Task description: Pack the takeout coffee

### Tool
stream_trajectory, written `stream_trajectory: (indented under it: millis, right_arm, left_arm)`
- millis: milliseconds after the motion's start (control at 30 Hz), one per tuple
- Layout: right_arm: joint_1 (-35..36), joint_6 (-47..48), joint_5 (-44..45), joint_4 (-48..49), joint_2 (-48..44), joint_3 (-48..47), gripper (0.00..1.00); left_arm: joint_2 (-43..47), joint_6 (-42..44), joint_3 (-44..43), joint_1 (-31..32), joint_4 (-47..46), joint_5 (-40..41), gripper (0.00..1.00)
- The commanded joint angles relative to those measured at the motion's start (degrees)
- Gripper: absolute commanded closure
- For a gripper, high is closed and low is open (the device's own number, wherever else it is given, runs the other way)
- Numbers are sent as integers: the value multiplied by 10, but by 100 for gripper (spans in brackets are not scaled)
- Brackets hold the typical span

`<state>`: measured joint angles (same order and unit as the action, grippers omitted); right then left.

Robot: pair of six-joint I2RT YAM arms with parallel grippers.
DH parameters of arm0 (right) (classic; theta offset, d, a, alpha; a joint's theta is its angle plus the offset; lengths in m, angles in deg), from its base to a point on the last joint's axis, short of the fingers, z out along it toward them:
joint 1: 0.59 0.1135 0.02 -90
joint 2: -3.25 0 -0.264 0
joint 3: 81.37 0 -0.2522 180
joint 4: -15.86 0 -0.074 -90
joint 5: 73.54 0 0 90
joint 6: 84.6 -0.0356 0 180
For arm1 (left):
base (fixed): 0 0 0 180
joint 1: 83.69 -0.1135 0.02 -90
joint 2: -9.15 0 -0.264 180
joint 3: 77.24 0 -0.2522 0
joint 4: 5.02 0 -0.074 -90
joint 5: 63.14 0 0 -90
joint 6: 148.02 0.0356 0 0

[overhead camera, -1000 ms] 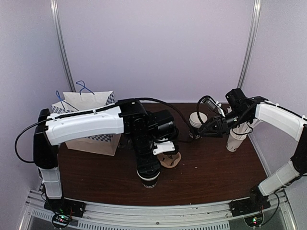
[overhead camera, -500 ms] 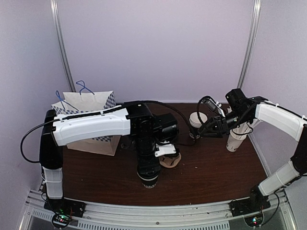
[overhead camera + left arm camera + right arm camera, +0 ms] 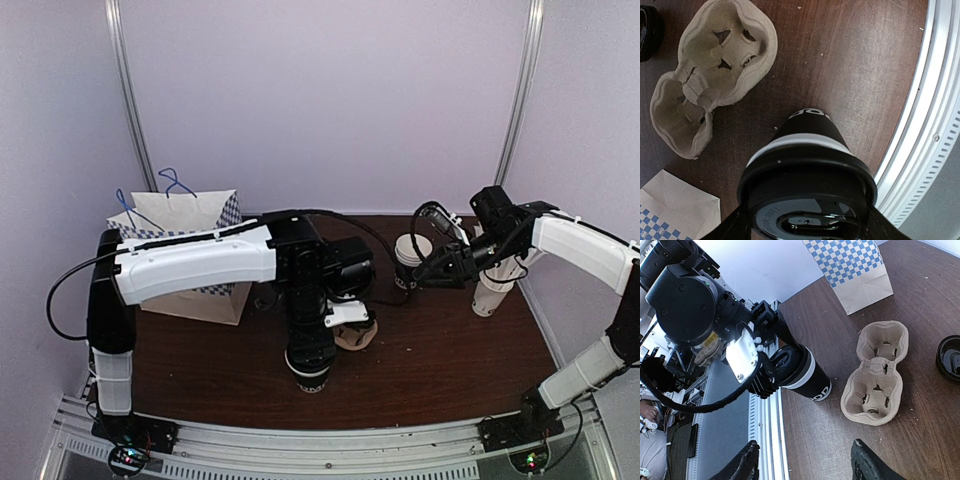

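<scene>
Near the table's (image 3: 865,60) front edge the takeout coffee (image 3: 807,200) has barely moved in the last second, though the left arm (image 3: 190,265) has swung slightly inward; packing, I judge, is only starting; the left gripper (image 3: 807,226) clamps the tilted cup's lid end, beside the empty cup carrier (image 3: 715,75); farther off, the right gripper (image 3: 805,462) hangs partly open, holding nothing.

probably a lab booth: blank white walls (image 3: 320,100), aluminium rail (image 3: 330,441) edging the table (image 3: 450,350).
</scene>
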<state>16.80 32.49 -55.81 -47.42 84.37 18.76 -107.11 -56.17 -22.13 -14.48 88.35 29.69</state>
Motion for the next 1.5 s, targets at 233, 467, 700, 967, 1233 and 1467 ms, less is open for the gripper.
stream_trajectory:
  millis: [233,467,700,967,1233,1467]
  right_arm:
    - [4,10,-11,-5,-1,5,38]
    - [4,11,-10,-5,-1,5,38]
    - [4,11,-11,-6,-1,5,38]
    - [4,12,-11,-6,-1,5,38]
    - [4,11,-12,-8,-2,5,38]
    - [4,11,-12,-8,-3,5,38]
  left_arm:
    - [-19,8,-9,2,16,7,31]
    - [-28,9,-12,2,22,8,31]
    - [-30,10,-10,2,26,3,29]
    - [-37,14,-10,1,11,-7,27]
    - [-38,15,-12,-2,2,-19,24]
    - [-19,13,-35,-2,3,-13,23]
